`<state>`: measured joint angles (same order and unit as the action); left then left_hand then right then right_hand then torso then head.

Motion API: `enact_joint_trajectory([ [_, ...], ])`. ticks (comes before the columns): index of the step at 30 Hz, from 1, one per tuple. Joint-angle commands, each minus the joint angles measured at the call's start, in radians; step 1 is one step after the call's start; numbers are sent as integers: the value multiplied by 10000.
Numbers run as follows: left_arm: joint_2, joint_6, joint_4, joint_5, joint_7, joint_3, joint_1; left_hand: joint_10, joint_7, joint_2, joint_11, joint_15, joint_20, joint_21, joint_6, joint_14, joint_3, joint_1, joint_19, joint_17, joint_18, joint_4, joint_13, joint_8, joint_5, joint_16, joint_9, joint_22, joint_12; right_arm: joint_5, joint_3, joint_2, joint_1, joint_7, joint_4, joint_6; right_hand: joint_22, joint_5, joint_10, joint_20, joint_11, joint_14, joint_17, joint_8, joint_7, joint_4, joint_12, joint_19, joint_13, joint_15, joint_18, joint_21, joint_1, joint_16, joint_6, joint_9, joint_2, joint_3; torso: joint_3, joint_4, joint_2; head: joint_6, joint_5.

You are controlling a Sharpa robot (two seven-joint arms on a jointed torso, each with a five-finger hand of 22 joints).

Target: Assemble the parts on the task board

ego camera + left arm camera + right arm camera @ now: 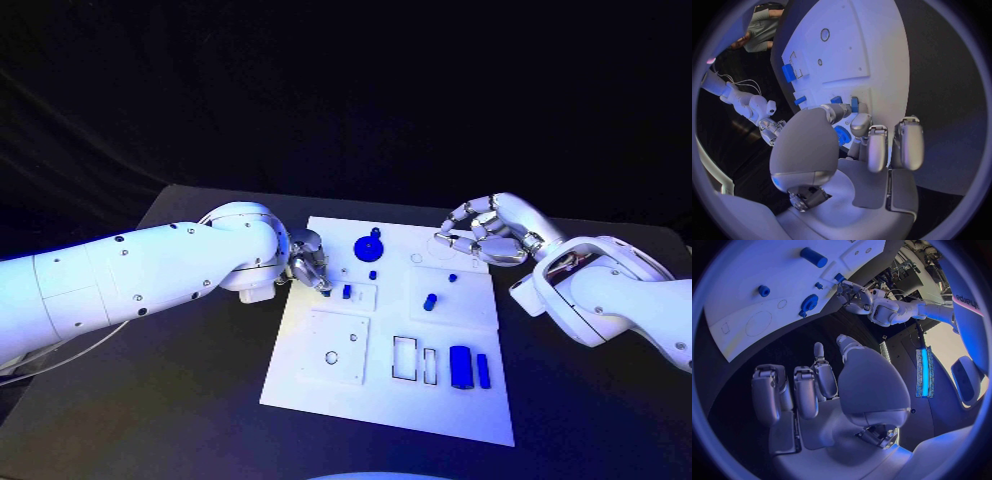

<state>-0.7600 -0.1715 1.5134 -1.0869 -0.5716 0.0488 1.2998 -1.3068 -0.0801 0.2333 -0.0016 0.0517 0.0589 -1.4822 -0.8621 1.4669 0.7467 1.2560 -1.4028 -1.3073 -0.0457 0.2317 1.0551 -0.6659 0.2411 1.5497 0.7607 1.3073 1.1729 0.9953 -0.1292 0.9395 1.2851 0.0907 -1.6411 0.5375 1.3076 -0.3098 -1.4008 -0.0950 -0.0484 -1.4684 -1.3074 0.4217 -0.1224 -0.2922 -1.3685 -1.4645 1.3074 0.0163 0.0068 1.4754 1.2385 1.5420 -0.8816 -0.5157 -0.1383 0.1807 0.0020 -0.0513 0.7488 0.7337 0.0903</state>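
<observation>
Hovering over the flat white rectangular task board (pixel 325 385): my left hand (pixel 306 262) at its left edge, fingers curled just beside a small blue peg (pixel 346 291), whether touching I cannot tell. My right hand (pixel 485 232), fingers curled in on nothing, sits at the far-right corner. Round blue gear-shaped part (pixel 369 246) lies between them; long blue block part (pixel 462 366) rests beside the board's near-right recess

White task board (pixel 335 385) flat mid-table; blue parts (pixel 462 366) scattered on it.

Blue parts (pixel 462 366) crowd the task board (pixel 339 385) near corner; its near-left panel seems open to reach.
</observation>
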Motion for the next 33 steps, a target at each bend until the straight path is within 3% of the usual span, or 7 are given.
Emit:
enact_joint_trajectory([
  [1,11,-293,25,-91,-128,15,-26,-82,74,-64,-26,80,-29,-33,-121,959,1393,-38,-52,-2381,-39,-1345,6,-49,34,50,278,702,40,25,0,-3,-12,84,-1,-47,2006,-35,16,75,37,-835,-1830,46,-1,5,34,-399,583,59,203,-28,-99,-36,90,-10,39,-15,-2,10,0,14,5],
  [22,95,-555,63,-91,-221,15,-27,-272,206,147,-121,152,-46,-81,-250,987,1424,-510,-149,-2465,-9,-1285,141,-250,-34,104,397,820,161,25,0,7,-19,84,-5,-37,2006,-35,16,75,37,-835,-1830,46,-1,5,34,-399,583,59,203,-28,-99,-36,90,-10,39,-15,9,4,-5,44,-10],
  [33,218,-430,-49,-128,-295,18,-34,-377,360,227,-237,256,-60,-101,-327,998,1218,-1001,-210,-2500,8,-1012,217,-338,-114,126,444,888,227,19,0,11,-20,93,-9,-23,1996,-52,36,76,38,-834,-1824,53,-1,6,58,-389,562,60,207,-47,-119,-40,101,-27,41,-14,11,18,-2,41,-8],
])
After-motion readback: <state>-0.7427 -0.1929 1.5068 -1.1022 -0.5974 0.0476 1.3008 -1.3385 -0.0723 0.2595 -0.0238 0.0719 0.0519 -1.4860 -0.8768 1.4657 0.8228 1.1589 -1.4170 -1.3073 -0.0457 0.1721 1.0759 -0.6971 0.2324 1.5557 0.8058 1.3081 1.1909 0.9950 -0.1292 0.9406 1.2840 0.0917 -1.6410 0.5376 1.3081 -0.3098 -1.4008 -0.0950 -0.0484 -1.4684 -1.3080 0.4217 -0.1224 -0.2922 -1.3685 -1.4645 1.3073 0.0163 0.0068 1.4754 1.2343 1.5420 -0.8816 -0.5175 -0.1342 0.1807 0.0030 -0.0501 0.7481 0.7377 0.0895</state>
